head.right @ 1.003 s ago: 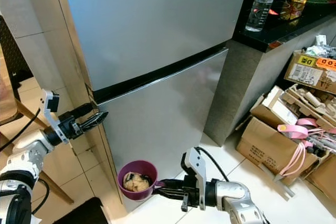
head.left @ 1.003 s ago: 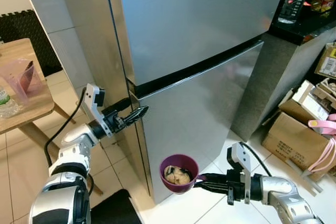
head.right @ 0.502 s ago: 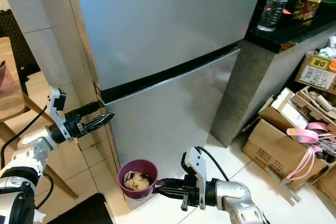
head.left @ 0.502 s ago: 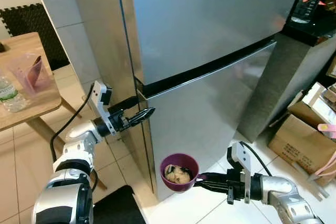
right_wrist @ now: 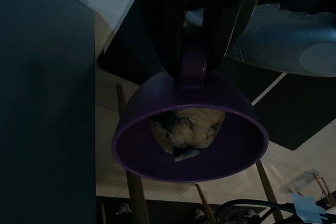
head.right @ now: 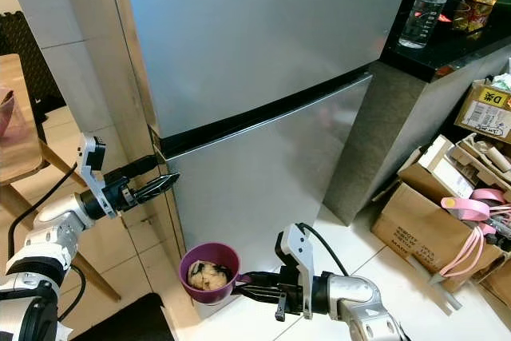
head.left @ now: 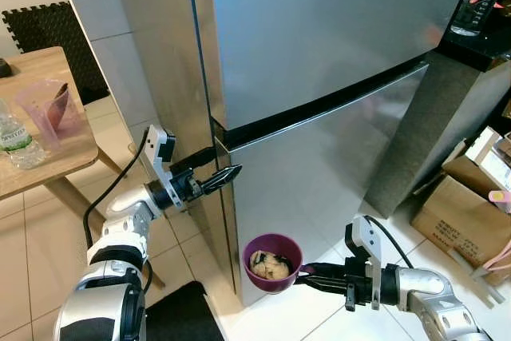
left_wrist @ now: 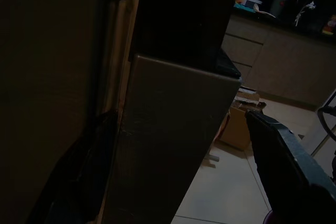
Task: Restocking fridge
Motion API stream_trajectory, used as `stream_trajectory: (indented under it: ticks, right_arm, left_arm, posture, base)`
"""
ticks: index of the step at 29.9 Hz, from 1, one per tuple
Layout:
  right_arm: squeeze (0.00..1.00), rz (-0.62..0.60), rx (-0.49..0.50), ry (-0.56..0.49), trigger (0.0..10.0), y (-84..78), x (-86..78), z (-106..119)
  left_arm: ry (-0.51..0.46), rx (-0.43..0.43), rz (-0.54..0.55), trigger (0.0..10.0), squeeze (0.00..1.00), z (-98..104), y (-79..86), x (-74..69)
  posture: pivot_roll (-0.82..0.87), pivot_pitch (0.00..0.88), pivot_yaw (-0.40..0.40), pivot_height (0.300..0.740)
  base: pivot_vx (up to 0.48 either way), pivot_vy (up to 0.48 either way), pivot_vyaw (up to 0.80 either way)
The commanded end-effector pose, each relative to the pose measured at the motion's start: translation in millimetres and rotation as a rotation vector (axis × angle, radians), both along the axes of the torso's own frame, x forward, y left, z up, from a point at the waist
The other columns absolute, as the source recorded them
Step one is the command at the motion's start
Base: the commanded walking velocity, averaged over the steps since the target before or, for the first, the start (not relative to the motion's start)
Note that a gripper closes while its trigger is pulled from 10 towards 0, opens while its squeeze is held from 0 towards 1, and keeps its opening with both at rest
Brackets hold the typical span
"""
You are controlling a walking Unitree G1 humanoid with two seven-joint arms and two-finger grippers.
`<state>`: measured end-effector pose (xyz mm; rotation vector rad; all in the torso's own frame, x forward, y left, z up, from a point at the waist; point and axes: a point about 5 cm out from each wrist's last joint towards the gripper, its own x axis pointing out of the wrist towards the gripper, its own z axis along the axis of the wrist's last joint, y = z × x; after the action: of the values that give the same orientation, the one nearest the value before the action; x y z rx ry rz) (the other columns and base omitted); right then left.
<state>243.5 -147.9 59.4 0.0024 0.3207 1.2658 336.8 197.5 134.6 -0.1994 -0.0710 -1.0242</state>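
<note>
I'm holding the purple bowl (head.left: 272, 262) low in front of the closed fridge (head.left: 319, 77), my right gripper (head.left: 307, 279) clenched on its handle; some beige food (right_wrist: 185, 132) sits inside. My left gripper (head.left: 232, 173) is at the door's left edge, fingers apparently parted around it. Next: pull the door open.

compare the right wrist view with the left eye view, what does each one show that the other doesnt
Right wrist view: a close look into the purple bowl, with the right gripper shut on its handle and food lying at the bottom.

Left eye view: the left gripper at the edge of the closed fridge, a wooden table with a pink cup and a bottle, and cardboard boxes on the floor.

Both: bowl, food, right gripper and part of the fridge.
</note>
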Motion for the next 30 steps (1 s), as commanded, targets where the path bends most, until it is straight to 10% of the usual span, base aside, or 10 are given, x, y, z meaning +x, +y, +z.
stream_trajectory:
  ticks: [1, 30]
  right_arm:
    - [0.00, 0.022, 0.016, -0.029, 10.0, 2.8, 1.4, 6.9]
    - [0.00, 0.031, 0.019, -0.022, 10.0, 6.3, -2.2, 4.8]
  left_arm:
    - [-0.003, 0.009, -0.210, 10.0, 0.00, -6.3, -33.8, -6.2]
    - [-0.013, 0.013, -0.252, 10.0, 0.00, -5.7, -43.9, -11.8]
  posture:
    - [-0.08, 0.000, -0.011, 0.740]
    - [-0.08, 0.000, -0.011, 0.740]
  base:
    - [0.000, 0.000, 0.00]
    - [0.000, 0.000, 0.00]
